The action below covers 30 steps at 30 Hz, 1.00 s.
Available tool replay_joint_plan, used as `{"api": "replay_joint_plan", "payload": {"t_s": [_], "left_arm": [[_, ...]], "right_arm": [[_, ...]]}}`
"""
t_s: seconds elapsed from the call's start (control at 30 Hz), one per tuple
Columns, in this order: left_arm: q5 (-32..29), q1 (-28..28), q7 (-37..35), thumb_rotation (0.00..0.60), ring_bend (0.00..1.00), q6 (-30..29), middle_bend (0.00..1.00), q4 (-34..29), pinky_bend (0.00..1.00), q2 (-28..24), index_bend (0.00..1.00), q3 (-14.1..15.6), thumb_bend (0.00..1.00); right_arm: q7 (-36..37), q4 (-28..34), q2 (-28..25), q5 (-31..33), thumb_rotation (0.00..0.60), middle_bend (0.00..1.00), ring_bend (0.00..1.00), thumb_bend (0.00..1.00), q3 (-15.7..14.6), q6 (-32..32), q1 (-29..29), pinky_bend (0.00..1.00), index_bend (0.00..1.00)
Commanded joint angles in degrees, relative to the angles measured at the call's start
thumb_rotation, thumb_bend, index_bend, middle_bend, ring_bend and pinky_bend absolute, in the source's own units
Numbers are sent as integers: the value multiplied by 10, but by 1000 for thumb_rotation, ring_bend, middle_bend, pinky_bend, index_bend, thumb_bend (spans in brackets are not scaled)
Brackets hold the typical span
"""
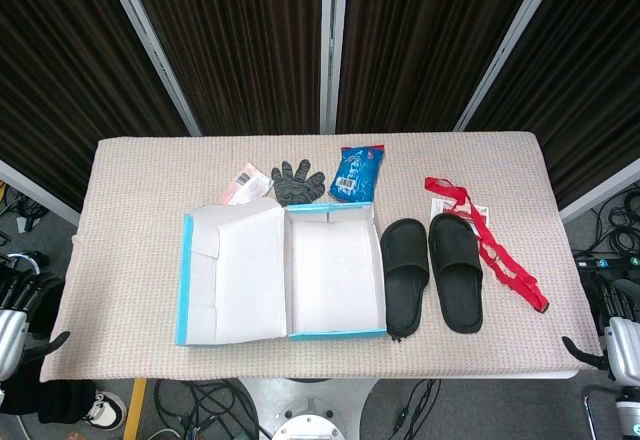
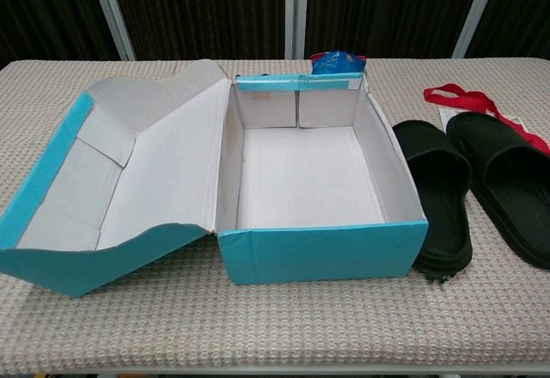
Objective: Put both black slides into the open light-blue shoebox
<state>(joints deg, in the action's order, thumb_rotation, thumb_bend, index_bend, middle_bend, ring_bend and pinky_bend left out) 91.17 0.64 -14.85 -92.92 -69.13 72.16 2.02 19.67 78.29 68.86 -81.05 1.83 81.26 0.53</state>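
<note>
Both black rubber slides (image 1: 436, 272) sit side by side just right of the open light-blue cardboard shoebox (image 1: 336, 334). Left hand (image 1: 18, 305) and right hand (image 1: 617, 335) hang off the table edges holding nothing, fingers loosely apart.

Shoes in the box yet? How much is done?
Nothing is packed yet. The shoebox sits open and empty. Both slides, the left slide and the right slide, lie on the table beside it. The left hand and right hand wait at the table's edges, holding nothing. Both slides remain to move.

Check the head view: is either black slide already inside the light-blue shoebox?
No, both black slides lie side by side on the table to the right of the empty shoebox.
</note>
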Motion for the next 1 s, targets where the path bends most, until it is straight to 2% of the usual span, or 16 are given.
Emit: {"api": "replay_joint_plan", "payload": {"t_s": [0.03,0.23,0.5,0.63,0.83,1.0], "left_arm": [[1,-1,-1,600,94,-2,167,0,138,-1,205,-1,142],[8,0,2,600,94,-4,169,-6,139,-5,205,0,141],[21,7,20,600,94,7,171,-26,141,-13,205,6,141],[26,4,17,600,94,6,172,-24,141,-13,206,10,142],[35,-1,17,600,94,7,172,-11,141,-2,205,22,141],[55,-3,30,600,94,6,172,-13,143,-4,206,37,142]], "right_arm": [[-4,6,-2,-2,600,0,0,96,1,-4,-2,0,0],[10,41,-30,-5,600,0,0,94,8,-42,-27,0,0],[10,151,-142,40,600,1,0,93,31,-228,-126,0,0],[18,190,-182,56,600,55,0,77,56,-312,-190,0,0],[7,199,-194,118,600,92,0,29,91,-455,-296,0,0],[-25,162,-156,188,600,104,0,23,100,-556,-386,0,0]]}}
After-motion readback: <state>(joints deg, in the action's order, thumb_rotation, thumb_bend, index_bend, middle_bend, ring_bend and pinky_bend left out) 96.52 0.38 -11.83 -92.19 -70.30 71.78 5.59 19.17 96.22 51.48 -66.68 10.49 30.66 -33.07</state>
